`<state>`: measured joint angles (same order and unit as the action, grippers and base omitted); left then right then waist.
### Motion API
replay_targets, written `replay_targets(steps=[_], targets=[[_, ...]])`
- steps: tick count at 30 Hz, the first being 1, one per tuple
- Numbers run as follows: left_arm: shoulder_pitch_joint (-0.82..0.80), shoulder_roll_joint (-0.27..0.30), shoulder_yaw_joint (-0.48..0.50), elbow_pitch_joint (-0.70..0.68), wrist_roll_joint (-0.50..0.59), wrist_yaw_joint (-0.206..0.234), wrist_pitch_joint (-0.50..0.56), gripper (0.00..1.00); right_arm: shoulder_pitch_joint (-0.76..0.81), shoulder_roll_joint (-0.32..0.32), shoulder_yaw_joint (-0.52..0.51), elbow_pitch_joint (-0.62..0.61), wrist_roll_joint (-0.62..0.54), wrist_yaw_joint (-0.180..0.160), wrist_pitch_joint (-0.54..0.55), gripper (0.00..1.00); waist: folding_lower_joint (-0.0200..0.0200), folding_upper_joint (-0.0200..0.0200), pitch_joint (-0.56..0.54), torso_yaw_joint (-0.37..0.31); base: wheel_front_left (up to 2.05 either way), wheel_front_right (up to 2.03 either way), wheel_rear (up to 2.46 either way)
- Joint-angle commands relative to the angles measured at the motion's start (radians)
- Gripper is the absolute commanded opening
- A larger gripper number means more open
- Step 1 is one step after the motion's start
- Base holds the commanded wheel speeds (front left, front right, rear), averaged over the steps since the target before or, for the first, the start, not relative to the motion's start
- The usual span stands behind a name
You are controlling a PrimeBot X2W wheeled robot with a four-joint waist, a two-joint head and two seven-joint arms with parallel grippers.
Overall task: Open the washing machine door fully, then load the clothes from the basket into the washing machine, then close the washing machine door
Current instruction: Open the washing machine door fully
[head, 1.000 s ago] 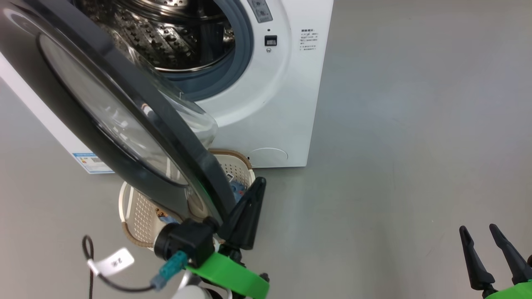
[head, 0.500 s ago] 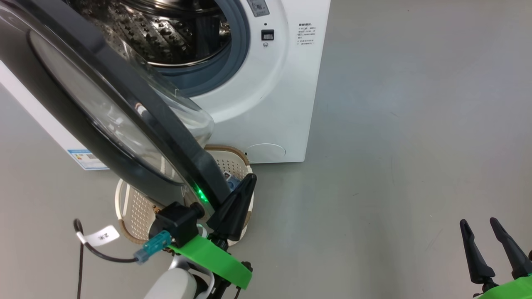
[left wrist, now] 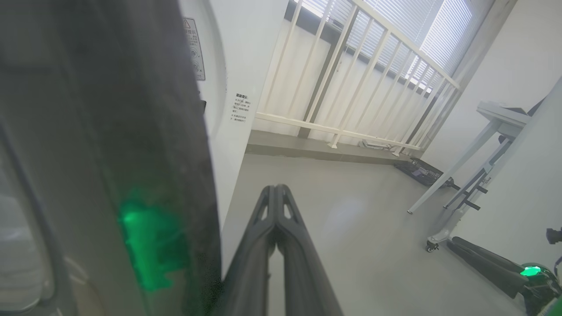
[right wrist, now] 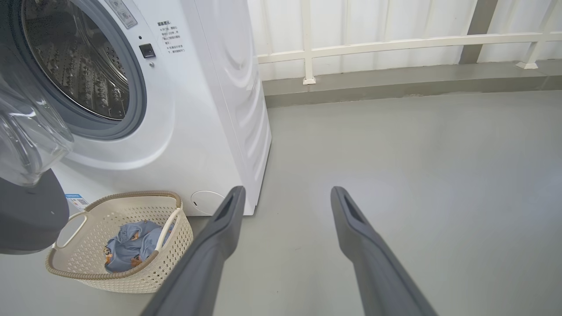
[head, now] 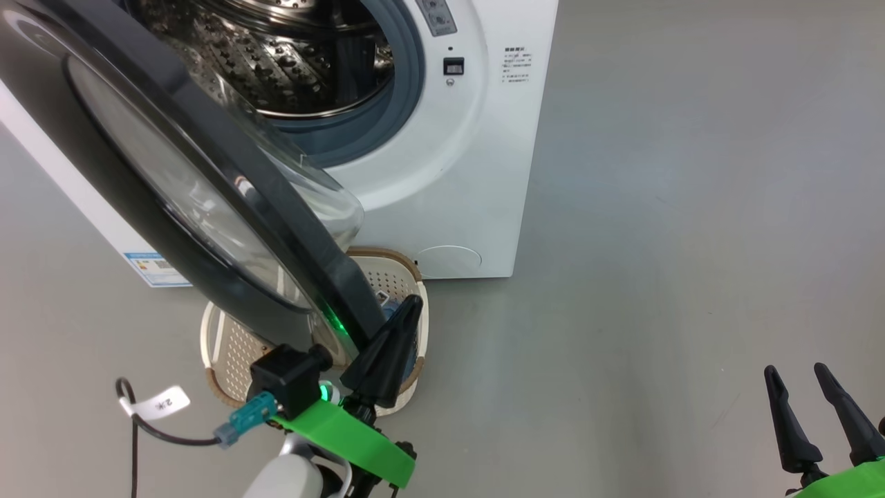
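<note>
Lower left, the cream perforated plastic basket holds crumpled light-blue printed clothes, with the left claw pressed together and the right claw spread.

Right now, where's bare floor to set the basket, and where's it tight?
Free: the floor right of the washer, out to the right hand. Tight: in front of the washer, where the door hangs over the basket with the shut left hand at its edge.
</note>
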<state>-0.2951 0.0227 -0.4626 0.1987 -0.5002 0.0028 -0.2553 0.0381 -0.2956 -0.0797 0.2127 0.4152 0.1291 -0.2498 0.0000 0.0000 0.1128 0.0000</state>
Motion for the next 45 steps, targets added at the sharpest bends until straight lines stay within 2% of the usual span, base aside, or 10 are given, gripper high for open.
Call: replay_targets(steps=[1, 18, 45], targets=[[-0.002, 0.027, 0.064, -0.017, -0.001, 0.005, -0.006, 0.0, -0.004, -0.024, 0.014, -0.02, -0.001, 0.002, -0.012, 1.0, 0.0, 0.0, -0.004, 0.004, 0.0, 0.0, 0.0], [0.054, 0.027, 0.139, -0.009, 0.001, -0.001, -0.006, 0.0, 0.012, -0.016, 0.013, -0.028, -0.007, 0.002, -0.012, 1.0, 0.0, 0.0, -0.024, 0.033, 0.0, 0.0, 0.0], [0.127, 0.027, 0.23, -0.043, 0.016, 0.018, -0.006, 0.0, 0.016, -0.016, -0.001, -0.035, -0.006, 0.002, -0.012, 1.0, 0.0, 0.0, -0.024, 0.056, 0.0, 0.0, 0.0]])
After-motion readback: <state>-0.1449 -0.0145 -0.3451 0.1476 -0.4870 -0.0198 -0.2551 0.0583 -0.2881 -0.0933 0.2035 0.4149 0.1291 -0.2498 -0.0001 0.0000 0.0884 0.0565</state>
